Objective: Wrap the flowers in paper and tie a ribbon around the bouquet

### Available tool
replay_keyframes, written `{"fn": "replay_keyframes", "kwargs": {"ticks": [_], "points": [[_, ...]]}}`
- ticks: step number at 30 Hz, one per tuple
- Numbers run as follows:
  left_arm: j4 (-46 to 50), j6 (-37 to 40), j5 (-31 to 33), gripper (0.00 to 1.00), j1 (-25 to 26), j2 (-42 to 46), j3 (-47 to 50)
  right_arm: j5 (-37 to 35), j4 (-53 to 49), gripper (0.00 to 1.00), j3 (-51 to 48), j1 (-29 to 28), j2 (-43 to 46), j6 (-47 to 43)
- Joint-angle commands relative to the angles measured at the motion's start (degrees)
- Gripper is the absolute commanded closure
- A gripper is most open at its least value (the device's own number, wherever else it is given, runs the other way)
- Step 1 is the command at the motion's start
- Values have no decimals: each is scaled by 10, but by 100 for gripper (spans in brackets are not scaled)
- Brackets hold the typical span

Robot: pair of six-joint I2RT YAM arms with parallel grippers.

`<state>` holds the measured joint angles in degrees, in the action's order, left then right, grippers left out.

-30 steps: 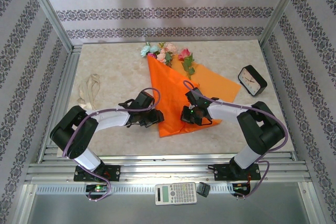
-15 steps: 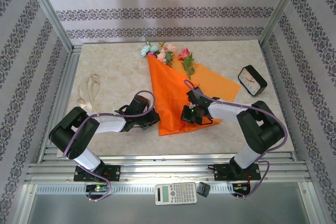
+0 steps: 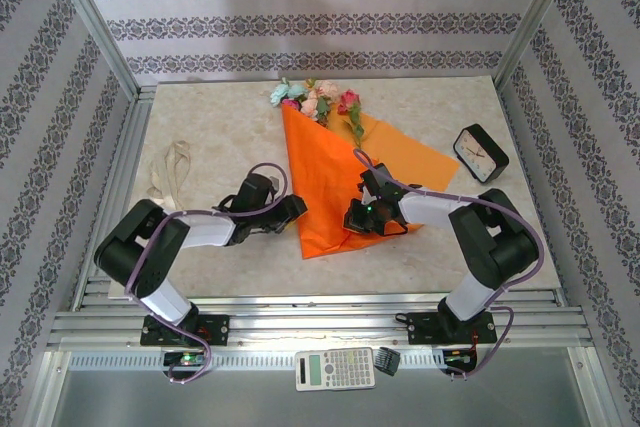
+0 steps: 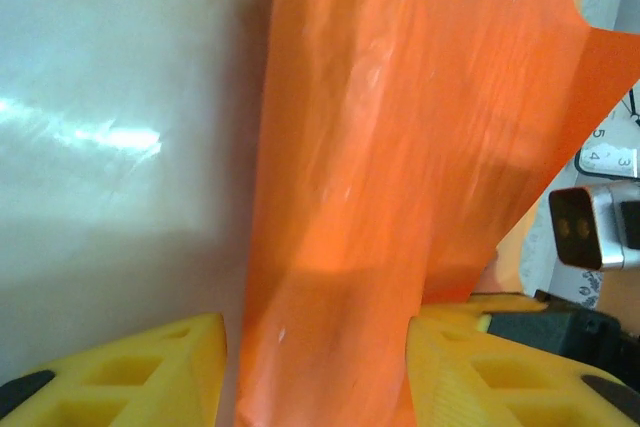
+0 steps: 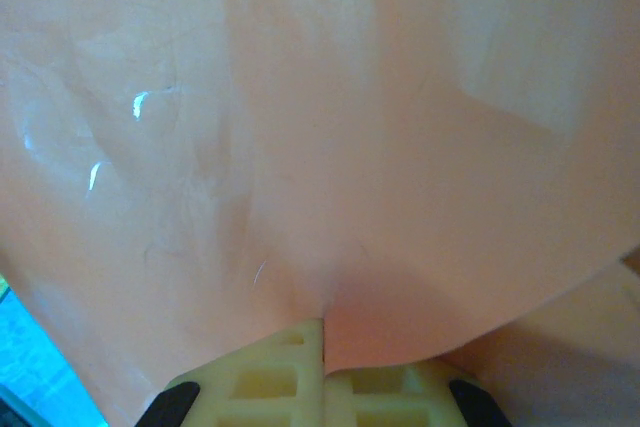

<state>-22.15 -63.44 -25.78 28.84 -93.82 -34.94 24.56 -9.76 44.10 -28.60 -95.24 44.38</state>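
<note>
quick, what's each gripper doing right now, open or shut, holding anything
left gripper: open, astride the edge of the thin bright orange paper sheet
right gripper: shut, pinching that sheet

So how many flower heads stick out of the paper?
5: light blue bloom leftmost, small magenta-purple bloom and two peach-pink blooms in the middle, deep pink bloom rightmost; others may be hidden.

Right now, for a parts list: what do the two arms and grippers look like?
Left arm and right arm: white links, black joints, looping purple cables. Left gripper has bright yellow fingers with moulded recesses and black bases; right gripper's fingers look paler yellow.
</note>
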Motion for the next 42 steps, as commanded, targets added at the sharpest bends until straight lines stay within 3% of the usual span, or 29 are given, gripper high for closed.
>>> {"fn": "replay_keyframes", "kwargs": {"ticks": [1, 4, 10, 13, 14, 16, 17, 20, 26, 30, 32, 33, 34, 38, 40, 42], "points": [[-38, 12, -26, 50, -12, -40, -41, -39, -22, 100, -16, 11, -39, -22], [-54, 12, -31, 60, -21, -66, -49, -38, -24, 100, -16, 12, -41, -24], [-60, 9, -21, 100, -46, -66, -47, -43, -31, 100, -23, 18, -33, -29], [-39, 18, -16, 100, -51, -59, -56, -45, -35, 100, -24, 21, -28, -34], [-32, 21, -16, 94, -53, -58, -60, -46, -36, 100, -23, 21, -27, -37], [-7, 27, -6, 68, -57, -55, -67, -42, -39, 100, -19, 23, -29, -42], [7, 30, 0, 60, -59, -55, -72, -40, -38, 100, -17, 23, -30, -43], [10, 29, -2, 51, -72, -67, -79, -35, -37, 100, -15, 25, -33, -46], [-22, 22, -32, 56, -89, -114, -106, -36, -35, 100, -23, 34, -21, -48], [-35, 23, -43, 68, -94, -135, -125, -31, -34, 100, -26, 36, -21, -51], [-37, 27, -45, 78, -97, -141, -133, -32, -33, 100, -28, 36, -20, -51], [-37, 28, -45, 93, -99, -142, -137, -33, -33, 100, -30, 37, -18, -51], [-40, 28, -44, 100, -100, -143, -138, -34, -32, 100, -31, 37, -16, -51], [-28, 37, -40, 100, -109, -136, -144, -33, -34, 100, -35, 38, -13, -54], [-26, 38, -38, 81, -112, -136, -148, -29, -34, 100, -35, 40, -13, -58], [-27, 37, -41, 69, -117, -144, -157, -25, -34, 100, -35, 40, -14, -60]]}}
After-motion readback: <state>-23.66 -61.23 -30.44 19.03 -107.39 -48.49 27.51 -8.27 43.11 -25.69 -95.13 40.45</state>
